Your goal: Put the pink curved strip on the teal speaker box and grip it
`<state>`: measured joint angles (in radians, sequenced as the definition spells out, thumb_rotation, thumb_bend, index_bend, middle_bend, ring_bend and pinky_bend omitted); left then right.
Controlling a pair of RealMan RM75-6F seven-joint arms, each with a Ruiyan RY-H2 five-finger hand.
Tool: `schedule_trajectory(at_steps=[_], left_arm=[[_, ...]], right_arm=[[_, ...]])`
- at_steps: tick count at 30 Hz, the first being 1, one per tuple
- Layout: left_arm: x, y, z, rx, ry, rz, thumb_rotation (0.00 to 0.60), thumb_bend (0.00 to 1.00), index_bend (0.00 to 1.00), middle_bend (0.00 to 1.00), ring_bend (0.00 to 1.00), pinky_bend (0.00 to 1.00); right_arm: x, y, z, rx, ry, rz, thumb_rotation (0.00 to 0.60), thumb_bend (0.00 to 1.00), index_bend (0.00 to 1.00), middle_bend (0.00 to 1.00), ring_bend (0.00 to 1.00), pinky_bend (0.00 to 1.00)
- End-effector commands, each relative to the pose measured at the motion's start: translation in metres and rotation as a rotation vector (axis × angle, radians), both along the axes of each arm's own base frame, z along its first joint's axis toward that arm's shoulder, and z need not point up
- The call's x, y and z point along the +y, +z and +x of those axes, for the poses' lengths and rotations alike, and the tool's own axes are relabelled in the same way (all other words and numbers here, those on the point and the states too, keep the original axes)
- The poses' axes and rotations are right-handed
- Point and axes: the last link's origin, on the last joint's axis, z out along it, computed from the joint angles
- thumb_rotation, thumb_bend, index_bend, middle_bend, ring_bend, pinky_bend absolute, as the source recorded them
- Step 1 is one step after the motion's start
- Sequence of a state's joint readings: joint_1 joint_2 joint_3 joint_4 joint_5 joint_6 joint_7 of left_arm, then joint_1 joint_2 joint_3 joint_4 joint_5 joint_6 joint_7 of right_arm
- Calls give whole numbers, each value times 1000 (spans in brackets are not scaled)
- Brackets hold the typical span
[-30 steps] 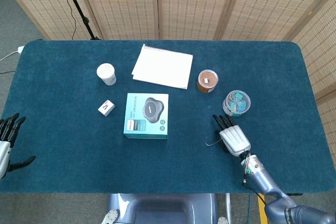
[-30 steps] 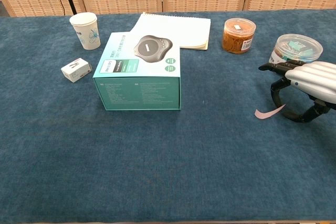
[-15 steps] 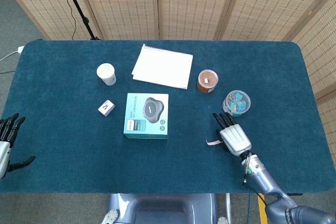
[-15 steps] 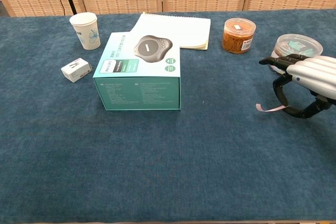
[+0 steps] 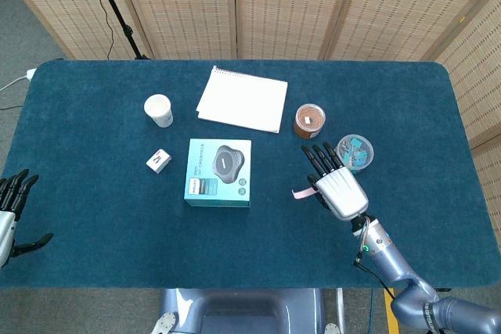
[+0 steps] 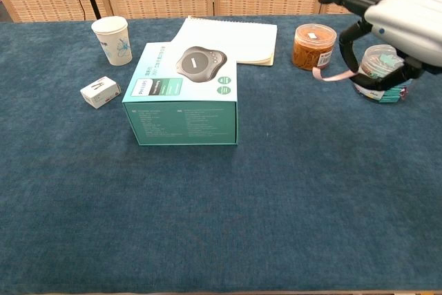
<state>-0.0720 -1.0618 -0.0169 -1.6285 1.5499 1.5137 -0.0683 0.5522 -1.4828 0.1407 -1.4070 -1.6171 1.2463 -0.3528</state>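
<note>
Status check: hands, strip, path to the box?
Right hand holds pink strip, lifted off table. Left hand open, idle. Teal speaker box top bare; nothing between.

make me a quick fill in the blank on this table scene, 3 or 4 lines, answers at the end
1. The pink curved strip is held by the robot's ____ hand.
2. The teal speaker box has nothing on its ____ yet.
3. The paper cup stands ____ on the table.
4. The small white box lies between the teal speaker box and the robot's ____ hand.

Missing words: right; top; upright; left
</note>
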Motion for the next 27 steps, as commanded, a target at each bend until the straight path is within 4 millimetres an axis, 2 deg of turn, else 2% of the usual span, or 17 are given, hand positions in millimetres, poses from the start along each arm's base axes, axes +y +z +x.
schedule_trajectory(at_steps=[1,4,13,16,22,27], left_arm=[[0,0,0,-2,0,1,600,0,0,0,0,0],[0,1,0,-8,0,0,600,0,0,0,0,0],[0,3,0,-13,-6,4,600,0,0,0,0,0],[1,5,-1,-20,-3,5,600,0,0,0,0,0],[1,6,-2,-27,3,3,600,0,0,0,0,0],[2,7,-2,-29,6,4,600,0,0,0,0,0]], right_arm=[[-11,-1,21,13,73,-48,600,527,655,0,0,0],[-20,-6,41,42,118,-70,600,527,656,0,0,0],[-32,-26,77,121,207,-126,600,545,660,0,0,0],[-36,-41,95,175,263,-190,600,549,661,0,0,0],[-37,-60,113,207,320,-266,600,555,659,0,0,0],[-37,-68,128,198,327,-305,600,557,661,0,0,0]])
